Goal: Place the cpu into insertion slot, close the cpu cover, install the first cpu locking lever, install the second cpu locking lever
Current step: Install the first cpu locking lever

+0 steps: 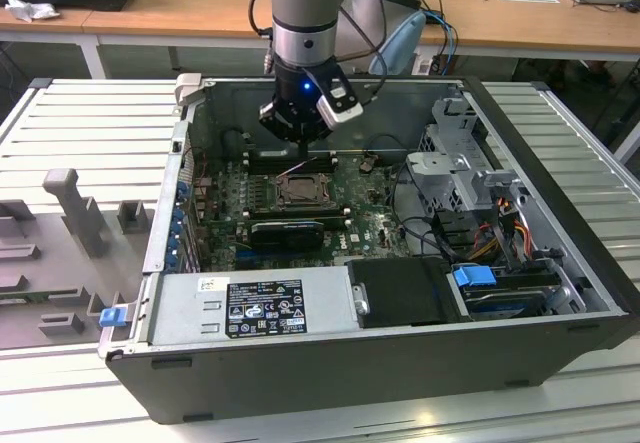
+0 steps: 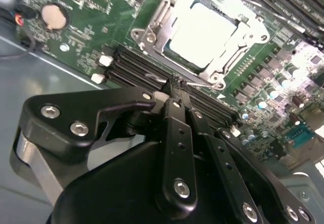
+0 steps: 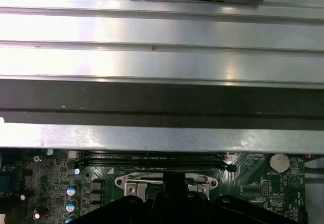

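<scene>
Pincer (image 1: pixel 303 146) hangs inside an open computer case (image 1: pixel 560 353) that lies on a ribbed metal worktop (image 1: pixel 80 123), toward the worktop's far edge, poised just above the far side of the insertion slot (image 1: pixel 300 191); in the second wrist view the pincer (image 2: pixel 177 88) has its black fingers (image 2: pixel 178 133) drawn together to a narrow tip with no object seen between them, the tip standing over the long black memory slots (image 2: pixel 136 70) just beside the socket; the insertion slot (image 2: pixel 202 32) sits in the green circuit board (image 2: pixel 91 11), and the cpu (image 2: pixel 202 34) lies in it, its pale silver-grey top showing through the square cut-out of the cpu cover (image 2: pixel 152 29), which lies flat down over the socket; whether the locking levers are latched cannot be told; a round coin cell (image 2: pixel 54 15) sits on the board well apart from the socket; in the first wrist view the cpu cover (image 3: pixel 131 183) shows on the board just beyond the dark body of the pincer, with memory slots (image 3: pixel 152 157) beside it and the case wall and worktop ribs (image 3: pixel 162 32) beyond; in the exterior view a grey power supply (image 1: pixel 250 308) lies along the near side of the case, and a wooden desk (image 1: pixel 200 3) stands beyond the worktop's far edge.
</scene>
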`<state>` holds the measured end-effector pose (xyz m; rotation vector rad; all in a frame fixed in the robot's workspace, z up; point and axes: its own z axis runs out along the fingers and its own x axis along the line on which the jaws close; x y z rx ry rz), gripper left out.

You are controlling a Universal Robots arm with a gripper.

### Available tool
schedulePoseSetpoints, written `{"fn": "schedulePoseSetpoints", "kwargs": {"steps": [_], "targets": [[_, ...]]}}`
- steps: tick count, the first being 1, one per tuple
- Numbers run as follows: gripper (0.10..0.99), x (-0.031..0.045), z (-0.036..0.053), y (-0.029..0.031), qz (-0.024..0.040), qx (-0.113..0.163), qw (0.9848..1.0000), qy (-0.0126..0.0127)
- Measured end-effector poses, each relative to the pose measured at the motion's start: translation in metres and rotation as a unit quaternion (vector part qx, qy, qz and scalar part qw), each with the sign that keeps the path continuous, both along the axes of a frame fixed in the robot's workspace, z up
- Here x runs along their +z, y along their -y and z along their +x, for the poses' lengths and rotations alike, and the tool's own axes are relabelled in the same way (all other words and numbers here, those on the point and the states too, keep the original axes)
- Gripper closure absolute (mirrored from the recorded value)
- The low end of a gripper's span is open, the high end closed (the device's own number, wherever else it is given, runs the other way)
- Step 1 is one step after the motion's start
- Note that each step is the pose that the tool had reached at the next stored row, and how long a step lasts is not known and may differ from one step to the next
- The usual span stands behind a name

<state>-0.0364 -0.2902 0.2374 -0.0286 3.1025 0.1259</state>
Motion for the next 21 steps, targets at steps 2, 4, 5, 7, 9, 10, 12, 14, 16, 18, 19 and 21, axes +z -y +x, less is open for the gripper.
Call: {"fn": "schedulePoseSetpoints", "kwargs": {"steps": [2, 4, 5, 7, 9, 10, 12, 14, 16, 18, 19, 21], "targets": [[0.98, -0.0022, 0.0, -0.0001, 0.0032, 0.0, 1.0, 0.0], [0.98, -0.0052, 0.0001, -0.0009, 0.0084, 0.0, 1.0, 0.0], [0.98, -0.0057, 0.0001, -0.0013, 0.01, 0.0, 0.9999, -0.0001], [0.98, -0.0074, 0.0012, -0.0029, 0.0125, 0.007, 0.9999, 0.0], [0.98, -0.0084, 0.003, -0.0029, 0.0124, 0.007, 0.9999, -0.0001], [0.98, -0.0092, 0.0042, -0.003, 0.0124, 0.007, 0.9999, -0.0001], [0.98, -0.0124, 0.0064, -0.0029, 0.0123, 0.007, 0.9999, -0.0001], [0.98, -0.0175, 0.0094, -0.0029, 0.0124, 0.007, 0.9999, -0.0001], [0.98, -0.021, 0.0107, -0.0029, 0.0124, 0.007, 0.9999, -0.0001], [0.98, -0.0244, 0.0122, -0.003, 0.0124, 0.007, 0.9999, -0.0001], [0.98, -0.0254, 0.0126, -0.0029, 0.0122, 0.007, 0.9999, -0.0001], [0.98, -0.0273, 0.0129, -0.0029, 0.0119, 0.007, 0.9999, -0.0001]]}}
